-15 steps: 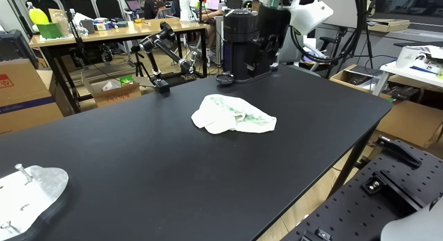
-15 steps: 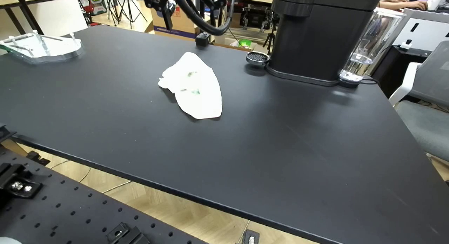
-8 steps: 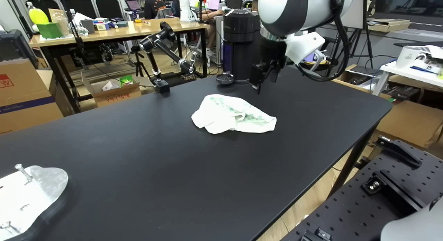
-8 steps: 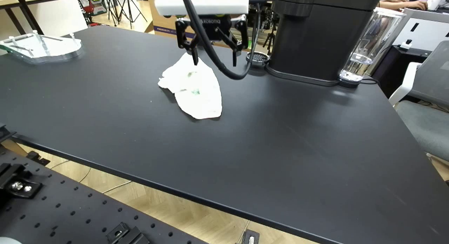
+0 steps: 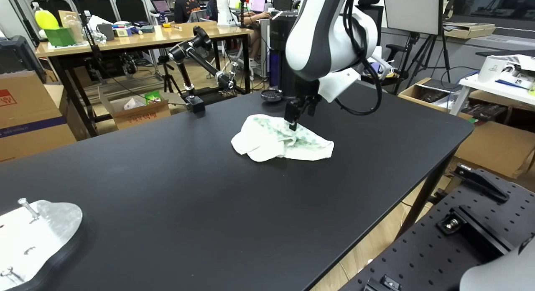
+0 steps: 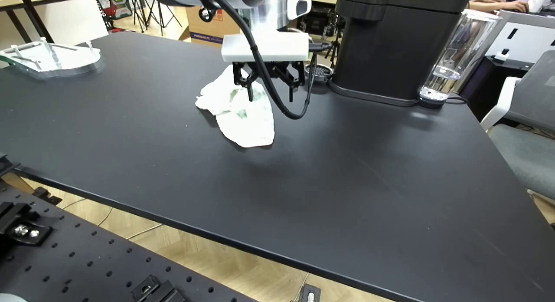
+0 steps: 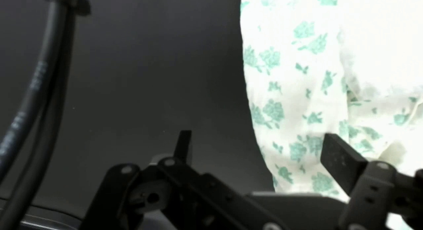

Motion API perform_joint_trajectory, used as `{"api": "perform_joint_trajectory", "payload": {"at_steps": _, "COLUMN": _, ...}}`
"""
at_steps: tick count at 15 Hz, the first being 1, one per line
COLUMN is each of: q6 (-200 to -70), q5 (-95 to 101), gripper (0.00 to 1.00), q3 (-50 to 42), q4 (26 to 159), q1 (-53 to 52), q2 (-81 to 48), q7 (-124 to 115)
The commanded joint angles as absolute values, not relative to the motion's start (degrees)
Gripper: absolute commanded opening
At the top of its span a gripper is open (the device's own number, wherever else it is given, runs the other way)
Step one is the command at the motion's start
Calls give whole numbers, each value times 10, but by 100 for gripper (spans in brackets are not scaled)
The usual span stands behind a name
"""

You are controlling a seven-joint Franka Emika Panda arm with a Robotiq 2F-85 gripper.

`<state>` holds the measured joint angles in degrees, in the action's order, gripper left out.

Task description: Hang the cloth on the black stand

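Observation:
The crumpled white cloth (image 5: 267, 142) with green flower print lies on the black table; it also shows in an exterior view (image 6: 245, 126) and the wrist view (image 7: 297, 91). My gripper (image 5: 301, 120) is open and empty, pointing down at the cloth's edge, as an exterior view (image 6: 271, 99) also shows. In the wrist view the gripper (image 7: 257, 137) has its right finger over the cloth and its left finger over bare table. I cannot tell whether a fingertip touches cloth. The black jointed stand (image 5: 190, 52) is clamped at the table's back edge; the arm mostly hides it in an exterior view.
A tall black coffee machine (image 6: 390, 54) stands behind and beside the gripper. A small round metal dish (image 5: 271, 95) projects from its base. A clear plate with pegs (image 5: 50, 224) lies at the table's far end. A black cable (image 7: 39, 91) loops beside the gripper.
My gripper has come down from high beside the coffee machine to the cloth's edge, moving left in an exterior view. It stays open. The cloth has not visibly moved.

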<state>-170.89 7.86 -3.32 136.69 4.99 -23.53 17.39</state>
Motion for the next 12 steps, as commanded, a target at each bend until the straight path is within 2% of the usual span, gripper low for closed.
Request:
{"api": "perform_joint_trajectory", "payload": {"at_steps": 1, "q6": -1696, "q5": 83, "gripper": 75, "q3": -19, "q4": 1320, "q1": 54, "q2": -272, "q7": 164}}
{"api": "perform_joint_trajectory", "payload": {"at_steps": 3, "q6": -1697, "q5": 80, "gripper": 67, "q3": -9, "q4": 1310, "q1": 60, "q2": -281, "q7": 167}}
{"api": "perform_joint_trajectory", "payload": {"at_steps": 5, "q6": -1697, "q5": 79, "gripper": 51, "q3": -4, "q4": 1304, "q1": 63, "q2": -285, "q7": 168}}
{"api": "perform_joint_trajectory", "payload": {"at_steps": 12, "q6": -1679, "q5": 65, "gripper": 5, "q3": 32, "q4": 1297, "q1": 92, "q2": -285, "q7": 180}}
